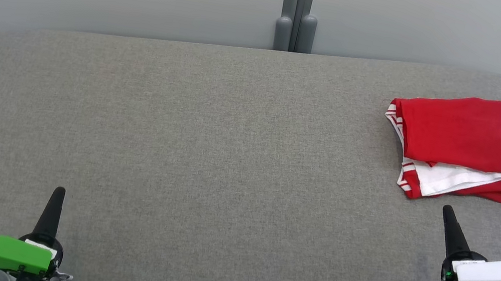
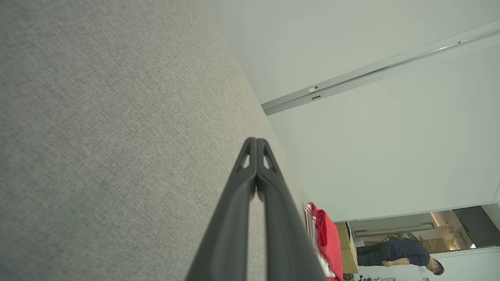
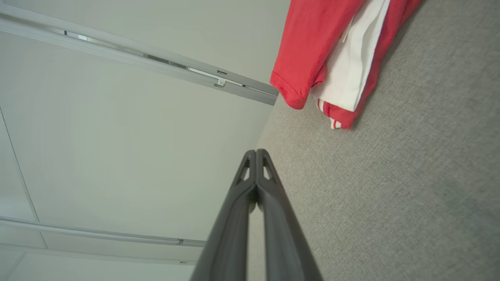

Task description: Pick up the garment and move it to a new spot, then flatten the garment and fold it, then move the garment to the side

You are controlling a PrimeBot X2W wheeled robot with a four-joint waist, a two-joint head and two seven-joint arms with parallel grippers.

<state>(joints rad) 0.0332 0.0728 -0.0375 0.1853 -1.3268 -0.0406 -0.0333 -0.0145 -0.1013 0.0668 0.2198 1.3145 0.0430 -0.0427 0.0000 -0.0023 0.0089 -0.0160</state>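
At 2 o'clock on the grey fabric-covered table: a red garment, folded into a rough rectangle, lying flat, close to the far right edge. Smooth red top layer. Beneath it, at the near edge, a white panel poking out, with red-and-white striped trim along the left fold and at the near left corner. Slightly rumpled red hem at the near right corner. From the right wrist, seen as stacked layers, red over white over red, at 1 o'clock ahead of the fingertips and cut off by that view's top edge. From the left wrist, seen edge-on at 5 o'clock, partly hidden behind the dark fingers, with only a thin red and striped sliver readable.

Right gripper at 4 o'clock in the head view, closed tight, fingers pressed into one point, holding nothing, aimed toward the garment's near edge but apart from it. Left gripper at 7 o'clock, likewise closed to a single tip and empty, well apart from the garment. Both gripper bodies cut off by the head view's bottom edge. Neither tip touches the table.

Behind the table, pale wall panels with a grey post at 12 o'clock. Far off in the left wrist view, a person, sideways and too small for detail.
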